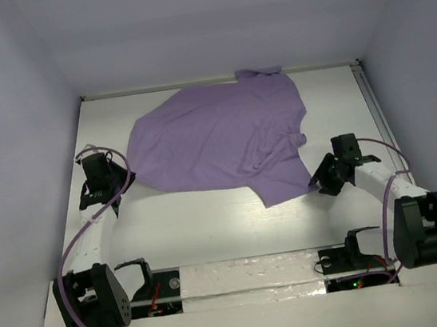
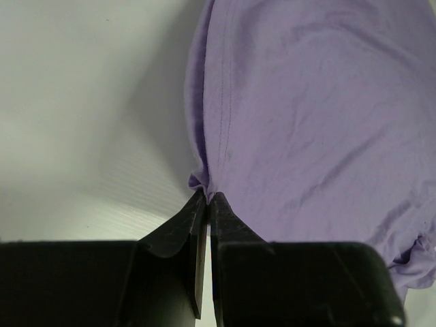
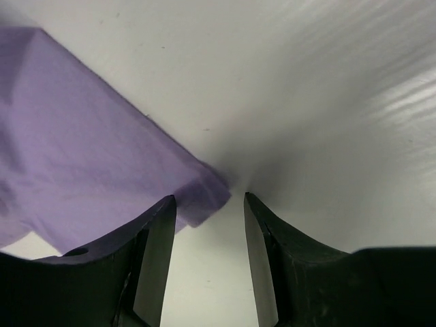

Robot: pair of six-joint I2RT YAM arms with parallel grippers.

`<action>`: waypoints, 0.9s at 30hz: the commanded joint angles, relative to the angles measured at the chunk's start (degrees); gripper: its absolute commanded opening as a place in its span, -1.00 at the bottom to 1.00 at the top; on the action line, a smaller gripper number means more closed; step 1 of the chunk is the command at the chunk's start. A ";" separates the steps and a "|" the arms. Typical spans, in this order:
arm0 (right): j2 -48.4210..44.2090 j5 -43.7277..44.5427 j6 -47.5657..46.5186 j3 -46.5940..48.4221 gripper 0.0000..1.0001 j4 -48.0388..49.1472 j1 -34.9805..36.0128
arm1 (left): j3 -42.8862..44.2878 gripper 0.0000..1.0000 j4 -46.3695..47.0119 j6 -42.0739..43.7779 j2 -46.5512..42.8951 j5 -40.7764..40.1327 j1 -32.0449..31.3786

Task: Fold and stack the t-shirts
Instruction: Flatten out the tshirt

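Note:
One lavender-purple t-shirt [image 1: 223, 139] lies spread and a little rumpled on the white table, its collar at the right edge. My left gripper [image 1: 118, 183] is at the shirt's near left edge and is shut on a pinched fold of its hem [image 2: 203, 182]. My right gripper [image 1: 316, 181] is open at the shirt's near right corner. In the right wrist view that folded corner [image 3: 201, 197] lies just inside the gap, next to the left finger [image 3: 160, 231], with the right finger [image 3: 257, 231] apart from it.
White walls enclose the table on the left, far and right sides. A rail [image 1: 377, 110] runs along the right edge. The arm bases [image 1: 249, 276] sit at the near edge, with bare table [image 1: 210, 225] between them and the shirt.

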 commanded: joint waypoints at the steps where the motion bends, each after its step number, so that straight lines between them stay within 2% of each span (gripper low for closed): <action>1: 3.36 -1.79 -0.66 -1.36 0.01 2.58 -0.04 | 0.12 -1.00 0.88 0.23 -0.83 0.55 -0.19; 6: 6.88 -1.25 -0.40 -0.92 -0.50 4.70 -0.04 | 0.29 -1.00 0.79 -0.21 -1.27 0.46 -0.19; 7: 6.45 -1.17 -0.48 -0.83 -0.74 4.53 -0.04 | 0.56 -1.00 0.70 -0.30 -1.44 0.63 -0.19; 9: 2.17 -0.20 -1.27 -0.39 -0.94 3.13 -0.04 | 0.64 -1.00 0.79 -0.65 -1.44 0.90 -0.19; 10: -0.39 0.32 -1.62 1.61 -1.00 1.64 -0.04 | 0.99 -1.00 0.79 -0.83 -1.44 1.25 -0.19; 11: -3.46 1.37 -2.15 3.28 -1.00 -1.94 -0.04 | 1.52 -1.00 0.62 -1.18 -1.53 1.34 -0.19; 12: -10.71 1.99 -3.55 7.65 -1.00 -3.55 -0.04 | 3.61 -1.00 0.53 -3.01 -1.88 1.77 -0.80; 14: -16.91 4.79 -5.14 14.16 -1.00 -8.10 -0.04 | 7.04 -1.00 1.31 -4.69 -1.71 2.92 -2.99; 16: -19.92 6.04 -7.68 22.85 -1.00 -11.63 -0.04 | 17.39 -1.00 -1.13 -3.83 0.04 -1.10 -7.64; 17: -19.75 7.35 -8.56 32.56 -1.00 -15.13 -0.04 | 21.09 -1.00 -3.75 -3.12 0.49 -2.78 -8.96; 18: -19.40 7.97 -10.14 37.35 -1.00 -16.38 -0.04 | 28.61 -1.00 -4.56 -2.33 0.84 -5.14 -10.28; 19: -18.79 8.58 -11.11 42.01 -1.00 -17.35 -0.04 | 32.60 -1.00 -5.35 -1.10 1.19 -7.52 -12.21; 20: -18.35 9.55 -11.99 46.67 -1.00 -18.23 -0.04 | 36.47 -1.00 -7.02 -0.66 1.37 -8.50 -12.84; 21: -17.82 10.17 -13.65 56.12 -1.00 -18.67 -0.04 | 40.59 -1.00 -7.73 -0.30 1.63 -8.77 -12.84; 22: -16.86 10.69 -14.45 61.43 -1.00 -19.37 -0.04 | 48.81 -1.00 -8.43 0.13 2.07 -8.94 -13.54; 23: -14.67 11.48 -15.42 66.79 -1.00 -20.17 -0.04 | 52.90 -1.00 -10.53 0.75 2.42 -9.12 -13.55; 24: -13.34 11.75 -17.43 77.90 -1.00 -20.43 -0.04 | 57.29 -1.00 -11.33 1.10 2.77 -9.21 -13.55; 25: -11.77 12.19 -18.23 83.92 -1.00 -20.87 -0.04 | 64.82 -1.00 -12.03 1.37 3.30 -9.47 -13.55; 27: -7.02 12.90 -19.20 95.18 -1.00 -21.14 -0.04 | 71.80 -1.00 -13.79 1.81 3.91 -10.35 -13.55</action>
